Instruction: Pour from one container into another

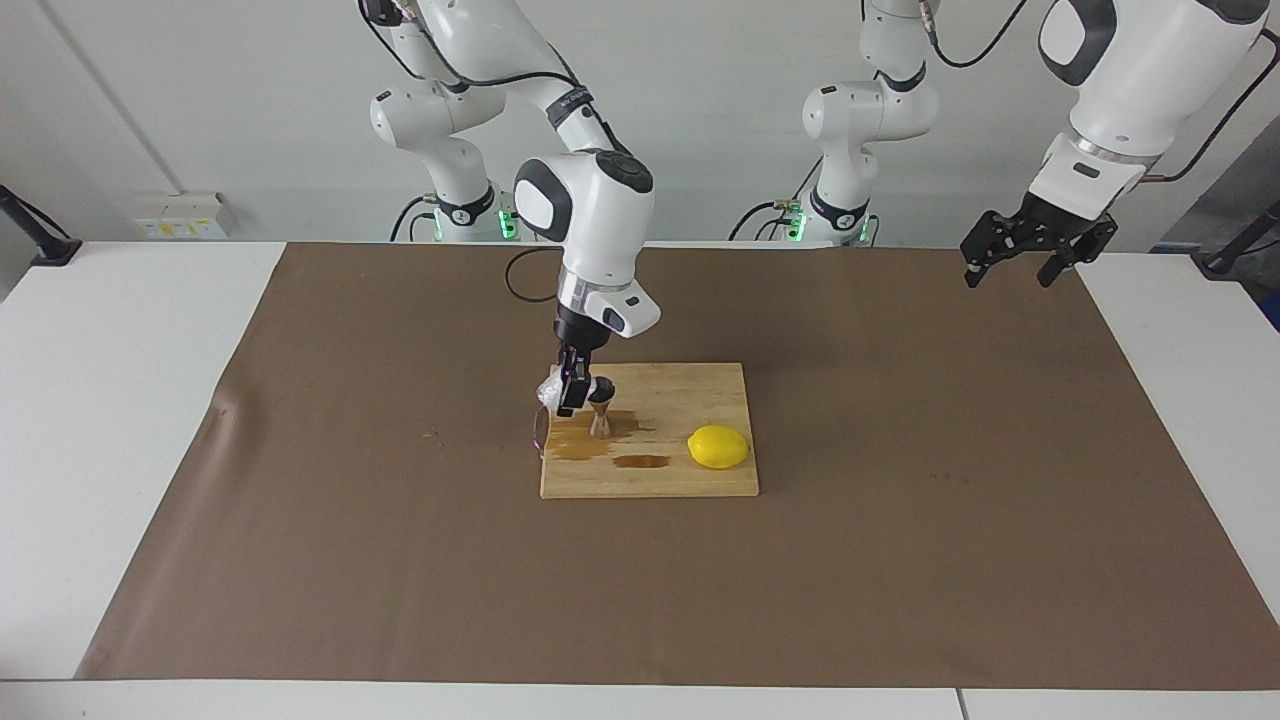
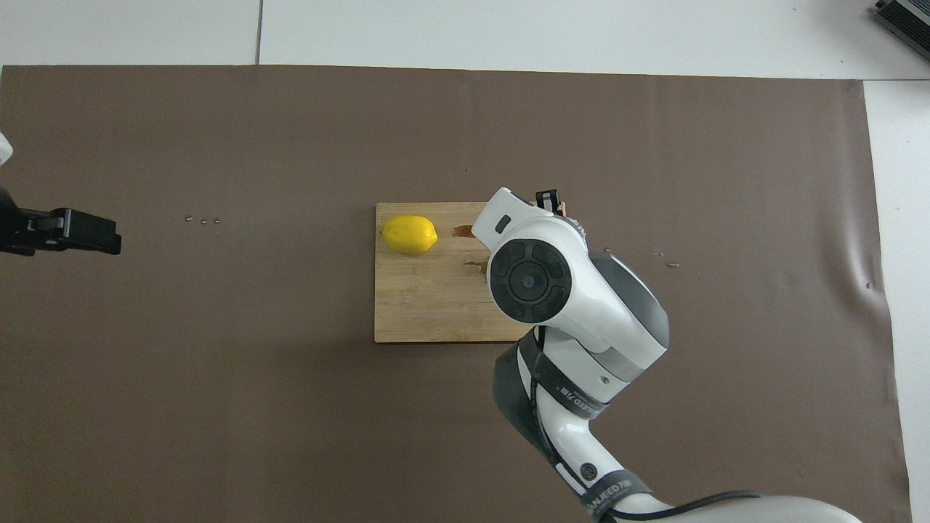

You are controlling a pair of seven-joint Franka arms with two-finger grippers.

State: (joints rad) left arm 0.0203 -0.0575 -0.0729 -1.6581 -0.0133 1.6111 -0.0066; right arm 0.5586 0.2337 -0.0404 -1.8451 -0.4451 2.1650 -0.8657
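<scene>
My right gripper (image 1: 571, 394) reaches down over the wooden board's corner toward the right arm's end and is shut on the clear knobbly cup (image 1: 549, 389). The cup hangs just above the board, right beside the mouth of the steel jigger (image 1: 601, 412), which stands upright on the board. In the overhead view the right wrist hides the jigger and most of the gripper; only a whitish edge of the cup (image 2: 576, 226) shows. My left gripper (image 1: 1035, 258) (image 2: 102, 232) waits open, raised over the mat's edge at the left arm's end.
The wooden board (image 1: 690, 395) (image 2: 421, 305) lies mid-mat, with brown wet patches (image 1: 585, 446) around the jigger. A lemon (image 1: 718, 447) (image 2: 409, 234) rests on the board toward the left arm's end. A brown mat (image 1: 900, 550) covers the table.
</scene>
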